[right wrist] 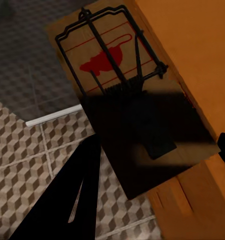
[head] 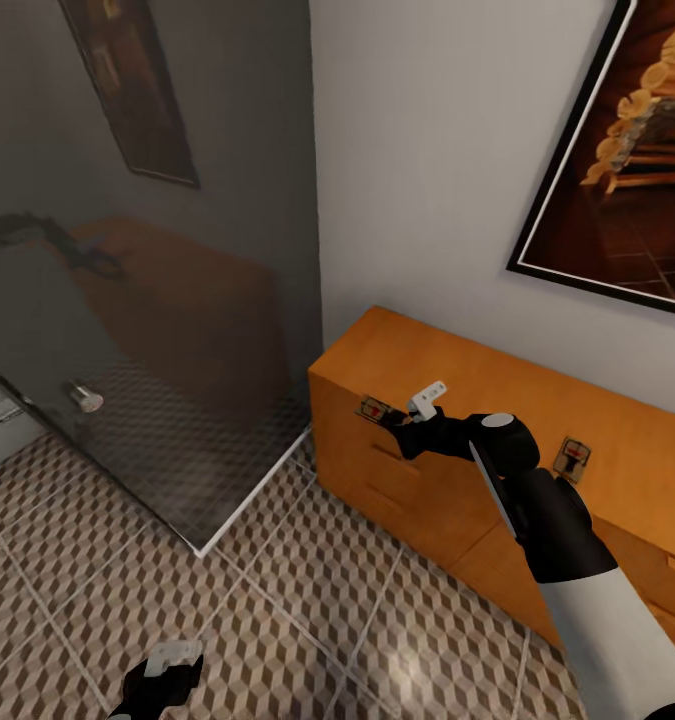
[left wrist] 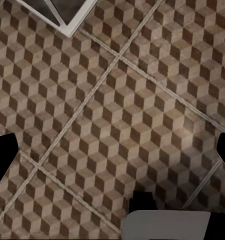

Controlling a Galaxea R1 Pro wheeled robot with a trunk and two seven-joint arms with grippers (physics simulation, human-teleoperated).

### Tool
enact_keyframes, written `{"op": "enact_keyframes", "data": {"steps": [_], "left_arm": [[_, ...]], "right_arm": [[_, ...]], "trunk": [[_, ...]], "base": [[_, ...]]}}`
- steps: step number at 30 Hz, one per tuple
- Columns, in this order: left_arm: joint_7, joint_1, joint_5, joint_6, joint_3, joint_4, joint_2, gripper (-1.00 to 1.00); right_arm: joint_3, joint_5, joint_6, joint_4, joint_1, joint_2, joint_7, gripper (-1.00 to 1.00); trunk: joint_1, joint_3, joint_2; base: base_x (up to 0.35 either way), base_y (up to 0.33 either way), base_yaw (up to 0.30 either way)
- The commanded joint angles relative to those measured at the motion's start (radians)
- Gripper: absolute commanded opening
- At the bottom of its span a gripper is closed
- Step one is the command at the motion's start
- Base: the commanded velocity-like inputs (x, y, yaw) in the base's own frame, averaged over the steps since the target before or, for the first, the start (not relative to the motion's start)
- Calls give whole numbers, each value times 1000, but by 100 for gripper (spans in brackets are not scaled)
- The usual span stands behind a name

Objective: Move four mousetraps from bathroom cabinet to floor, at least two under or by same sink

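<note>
**Inspector:** Where does the target lie?

**Assistant:** A mousetrap (head: 375,410) is held in the right gripper, off the orange-brown cabinet (head: 597,420), in front of its edge. In the right wrist view the mousetrap (right wrist: 123,95) has its long axis running away from the gripper, wire bar and red mouse print at the far end.

**Inspector:** Gripper state?

**Assistant:** The right one holds the mousetrap, one dark finger (right wrist: 67,200) at the board's side over the bathroom floor (right wrist: 22,165), the other at the opposite side. The board is pinched between them.

**Inspector:** Other arm?

**Assistant:** The left gripper (head: 167,665) hangs low over the floor tiles, well apart from the cabinet; its opening cannot be judged. The right arm is plainly nearer.

**Inspector:** Anything else?

**Assistant:** A second mousetrap (head: 573,457) lies on the cabinet top behind the right gripper, beside its forearm.
</note>
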Motion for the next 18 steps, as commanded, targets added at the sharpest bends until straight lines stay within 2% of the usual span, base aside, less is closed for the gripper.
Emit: {"op": "enact_keyframes", "data": {"steps": [1, 18], "left_arm": [[-3, -2, 9, -6, -8, 4, 0, 100], [-2, -2, 9, -6, -8, 4, 0, 100]], "right_arm": [[1, 9, 3, -1, -1, 0, 9, -100], [0, 9, 3, -1, -1, -2, 9, -100]], "trunk": [[0, -2, -2], [0, -2, -2]], "base": [[-185, 224, 0], [-185, 225, 0]]}}
